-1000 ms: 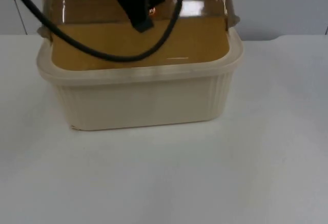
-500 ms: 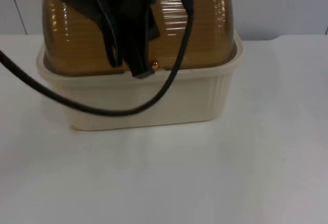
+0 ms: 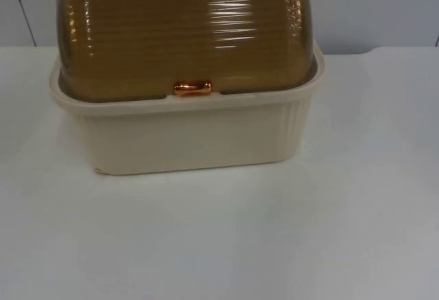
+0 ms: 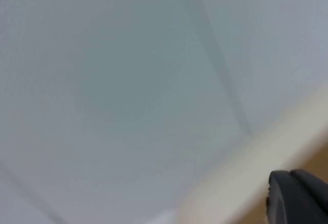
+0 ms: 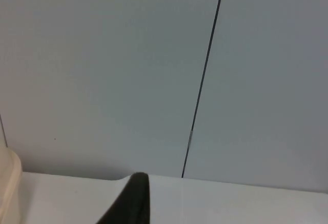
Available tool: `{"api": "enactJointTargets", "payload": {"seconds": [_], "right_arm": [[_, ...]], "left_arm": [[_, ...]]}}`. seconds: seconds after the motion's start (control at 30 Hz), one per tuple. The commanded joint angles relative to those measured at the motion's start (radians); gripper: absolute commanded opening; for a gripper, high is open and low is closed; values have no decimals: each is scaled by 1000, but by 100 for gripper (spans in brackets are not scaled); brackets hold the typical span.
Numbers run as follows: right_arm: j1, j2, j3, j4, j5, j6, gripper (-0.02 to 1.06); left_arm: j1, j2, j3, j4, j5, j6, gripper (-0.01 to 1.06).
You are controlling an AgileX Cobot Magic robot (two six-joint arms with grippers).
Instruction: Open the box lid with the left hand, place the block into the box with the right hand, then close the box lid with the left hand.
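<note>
box [image 3: 185, 132] sitting at the desk's [image 3: 274, 245] far edge, amber lid [image 3: 185, 36] lying closed, copper handle [image 3: 193, 88] facing front; pincer states: left shut, right cannot tell.

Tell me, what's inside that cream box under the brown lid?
I cannot tell. The ribbed amber lid sits shut on the cream box, copper handle in front, and it hides whatever lies inside.
</note>
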Motion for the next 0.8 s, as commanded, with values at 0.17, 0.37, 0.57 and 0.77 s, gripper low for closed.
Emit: {"api": "enactJointTargets", "payload": {"seconds": [0.17, 0.37, 0.57, 0.77], "right_arm": [[85, -5, -6, -1, -10, 2, 105], [85, -5, -6, -1, -10, 2, 105], [84, -5, 0, -1, -1, 2, 105], [84, -5, 20, -1, 39, 7, 105]], "left_arm": [[325, -172, 2, -216, -131, -158, 0], [384, -189, 2, -189, -61, -158, 0], [382, -181, 2, -194, -8, -158, 0], [352, -169, 2, -215, 50, -152, 0]]}}
